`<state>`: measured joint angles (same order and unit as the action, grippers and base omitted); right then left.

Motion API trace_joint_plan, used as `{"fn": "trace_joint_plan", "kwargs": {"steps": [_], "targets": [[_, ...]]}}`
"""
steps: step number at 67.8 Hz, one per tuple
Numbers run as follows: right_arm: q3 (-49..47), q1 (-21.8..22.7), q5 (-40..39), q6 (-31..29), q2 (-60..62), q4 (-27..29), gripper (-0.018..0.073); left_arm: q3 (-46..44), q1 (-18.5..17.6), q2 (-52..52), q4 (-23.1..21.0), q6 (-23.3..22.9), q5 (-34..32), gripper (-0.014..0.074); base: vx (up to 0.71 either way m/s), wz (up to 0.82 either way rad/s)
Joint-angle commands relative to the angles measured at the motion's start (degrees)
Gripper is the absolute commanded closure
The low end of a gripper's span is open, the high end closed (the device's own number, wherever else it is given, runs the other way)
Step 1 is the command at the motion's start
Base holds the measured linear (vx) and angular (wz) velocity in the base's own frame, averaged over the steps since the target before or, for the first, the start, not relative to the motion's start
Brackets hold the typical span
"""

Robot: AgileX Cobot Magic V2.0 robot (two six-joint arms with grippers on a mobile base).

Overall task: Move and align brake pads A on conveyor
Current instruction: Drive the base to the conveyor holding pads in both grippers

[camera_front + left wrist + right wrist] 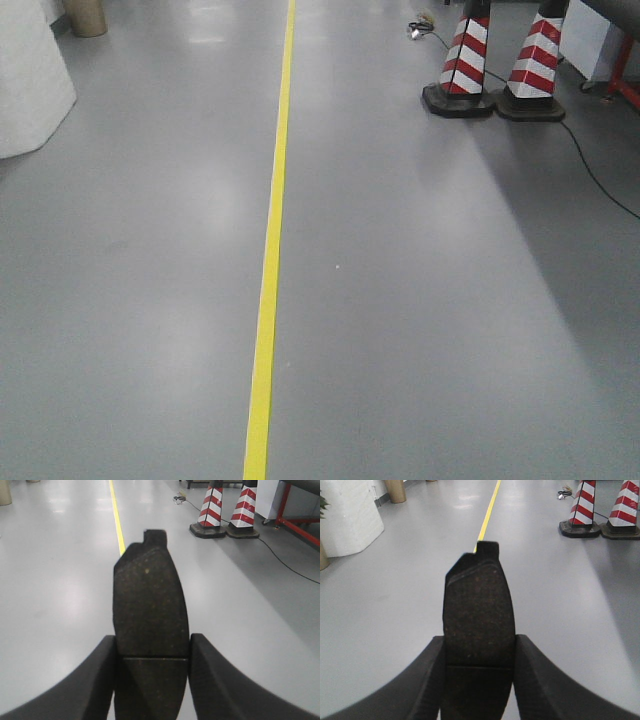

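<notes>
My left gripper (152, 652) is shut on a dark grey brake pad (150, 600), held flat and pointing forward, its end tab at the far end and its groove level with the fingertips. My right gripper (479, 652) is shut on a second brake pad (479, 605), held the same way. Both pads hang in the air over the grey floor. The conveyor and the other pads are out of view. Neither gripper shows in the front view.
A smooth grey floor with a yellow line (272, 240) runs ahead. Two red-and-white cones (495, 60) with a black cable stand at the far right. A white wrapped object (25, 80) stands at the far left. A red frame (300, 525) is at the right.
</notes>
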<state>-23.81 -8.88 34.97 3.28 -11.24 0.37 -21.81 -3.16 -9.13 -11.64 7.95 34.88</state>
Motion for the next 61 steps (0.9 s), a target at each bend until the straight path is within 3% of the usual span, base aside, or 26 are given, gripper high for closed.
{"fn": "trace_joint_plan", "kwargs": {"steps": [1, 61], "targets": [[-1.8, 0.26, -5.65, -0.4, -0.55, -0.37, 0.0566, -1.67, -0.2, -0.71, -0.94, 0.03, -5.53, 0.0602, 0.69, -0.09], [-1.8, 0.26, -5.65, -0.4, -0.55, -0.37, 0.0566, -1.67, -0.2, -0.71, -0.94, 0.03, -5.53, 0.0602, 0.73, 0.0]]}}
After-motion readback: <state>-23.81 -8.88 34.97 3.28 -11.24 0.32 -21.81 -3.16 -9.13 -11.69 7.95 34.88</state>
